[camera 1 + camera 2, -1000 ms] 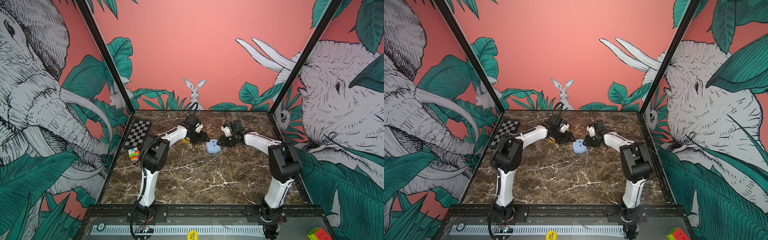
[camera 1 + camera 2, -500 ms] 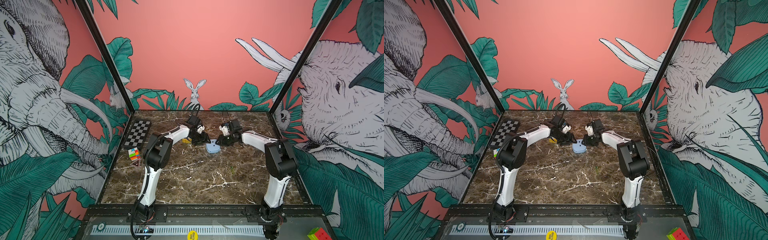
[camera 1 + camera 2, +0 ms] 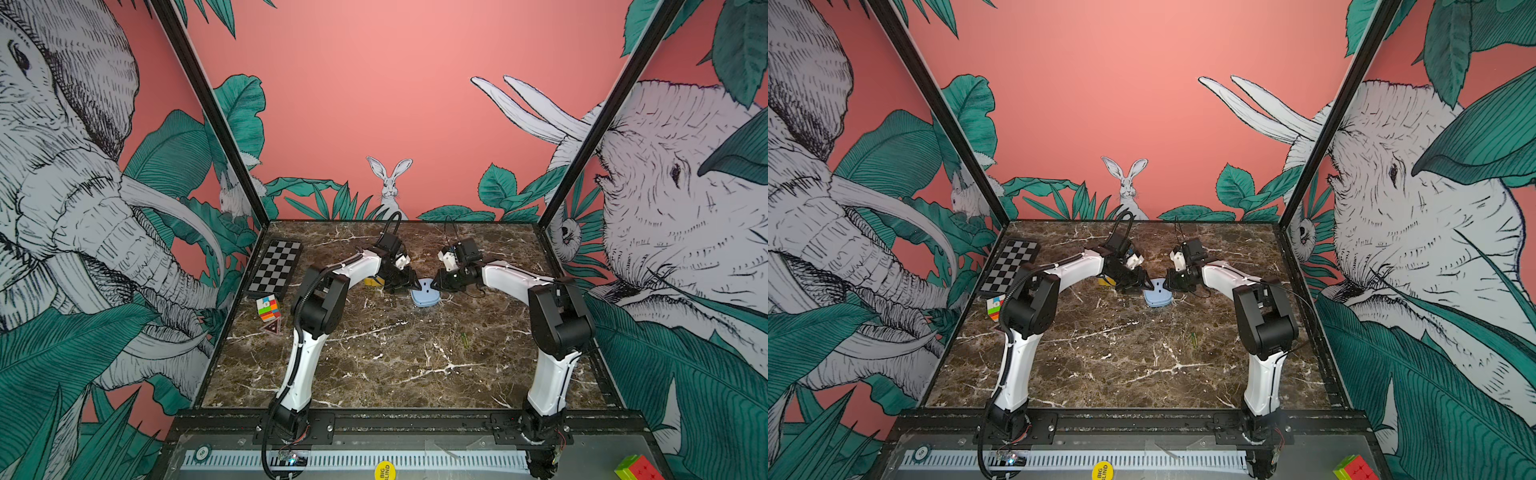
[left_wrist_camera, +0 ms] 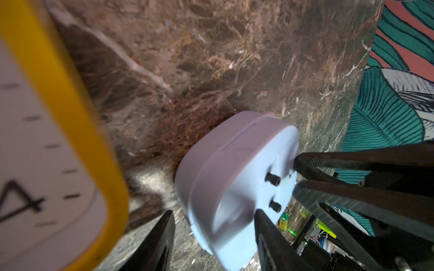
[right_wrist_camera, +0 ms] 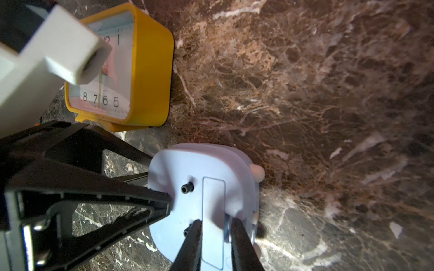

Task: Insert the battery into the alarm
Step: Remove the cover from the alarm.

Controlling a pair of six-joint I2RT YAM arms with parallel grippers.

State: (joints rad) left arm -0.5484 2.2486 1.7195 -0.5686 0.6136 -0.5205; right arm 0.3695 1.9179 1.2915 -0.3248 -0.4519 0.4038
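The light blue alarm (image 3: pixel 424 296) (image 3: pixel 1158 296) lies face down on the marble, its back with two black knobs facing up (image 5: pixel 211 169) (image 4: pixel 234 169). My right gripper (image 5: pixel 215 237) (image 3: pixel 436 286) is shut on the long battery cover (image 5: pixel 212 211) on that back, one finger against each long edge. My left gripper (image 4: pixel 211 234) (image 3: pixel 409 284) stands open at the opposite side, straddling a corner of the alarm, one finger (image 4: pixel 265 234) over its back. A green battery (image 4: pixel 284 220) (image 3: pixel 465 340) lies loose on the table, nearer the front.
A yellow square clock (image 5: pixel 131 70) (image 3: pixel 372 281) stands just behind my left gripper. A checkerboard (image 3: pixel 276 270), a colour cube (image 3: pixel 268 307) and a triangular card (image 3: pixel 272 327) lie along the left wall. Painted walls enclose three sides.
Both grippers have closed in on the blue alarm from either side. The left jaws have narrowed.
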